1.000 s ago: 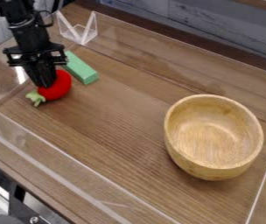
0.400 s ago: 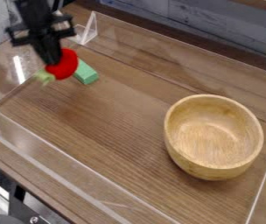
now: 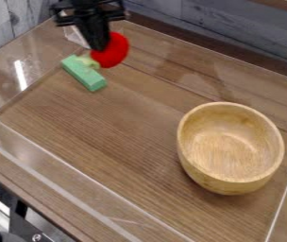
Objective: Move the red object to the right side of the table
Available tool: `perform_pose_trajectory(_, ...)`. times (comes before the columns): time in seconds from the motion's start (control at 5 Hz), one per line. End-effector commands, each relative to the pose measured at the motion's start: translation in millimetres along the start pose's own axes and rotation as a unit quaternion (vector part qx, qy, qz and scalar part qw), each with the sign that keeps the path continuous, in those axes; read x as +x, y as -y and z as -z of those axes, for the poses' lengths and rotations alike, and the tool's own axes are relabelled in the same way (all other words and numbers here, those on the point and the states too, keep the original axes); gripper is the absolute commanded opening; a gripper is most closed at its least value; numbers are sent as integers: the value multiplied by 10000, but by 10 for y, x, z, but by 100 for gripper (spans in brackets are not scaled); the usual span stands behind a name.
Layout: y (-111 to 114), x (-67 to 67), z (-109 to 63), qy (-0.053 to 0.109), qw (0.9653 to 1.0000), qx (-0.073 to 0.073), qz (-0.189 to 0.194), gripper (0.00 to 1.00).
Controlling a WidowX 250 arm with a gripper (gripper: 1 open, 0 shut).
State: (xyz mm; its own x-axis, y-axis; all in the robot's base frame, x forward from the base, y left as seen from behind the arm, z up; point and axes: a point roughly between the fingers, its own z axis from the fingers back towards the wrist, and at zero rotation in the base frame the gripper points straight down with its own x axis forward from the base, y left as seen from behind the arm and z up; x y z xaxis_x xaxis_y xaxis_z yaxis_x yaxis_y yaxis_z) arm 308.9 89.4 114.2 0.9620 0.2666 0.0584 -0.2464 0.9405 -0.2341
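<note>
The red object (image 3: 109, 50) is a small rounded red toy fruit with a pale green stub at its lower left. It hangs in the air above the brown wood-grain table (image 3: 121, 132), near the back left. My black gripper (image 3: 98, 40) comes down from the top edge and is shut on the red object, with its fingers partly covering the fruit's upper left.
A green rectangular block (image 3: 83, 73) lies on the table just below and left of the held fruit. A wooden bowl (image 3: 230, 146) stands at the right. Low clear acrylic walls (image 3: 58, 180) border the tabletop.
The gripper has lifted the red object off the table beside the green block and carried it up and to the right. The block and the bowl have stayed where they were.
</note>
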Motion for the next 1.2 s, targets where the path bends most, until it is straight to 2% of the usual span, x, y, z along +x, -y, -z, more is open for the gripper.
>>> perform_pose_trajectory(0.0, 295, 124, -25, 149, 9976, -10, 683, 0)
perform_pose_trajectory(0.2, 443, 144, 118, 183, 9975, 68, 680, 0)
perform_pose_trajectory(0.4, 465, 217, 224, 212, 9973, 166, 686, 0)
perform_pose_trajectory(0.8, 355, 448, 398, 142, 9948, 273, 969, 0)
perform_pose_trajectory(1.0, 212, 520, 410, 150, 9960, 318, 822, 0)
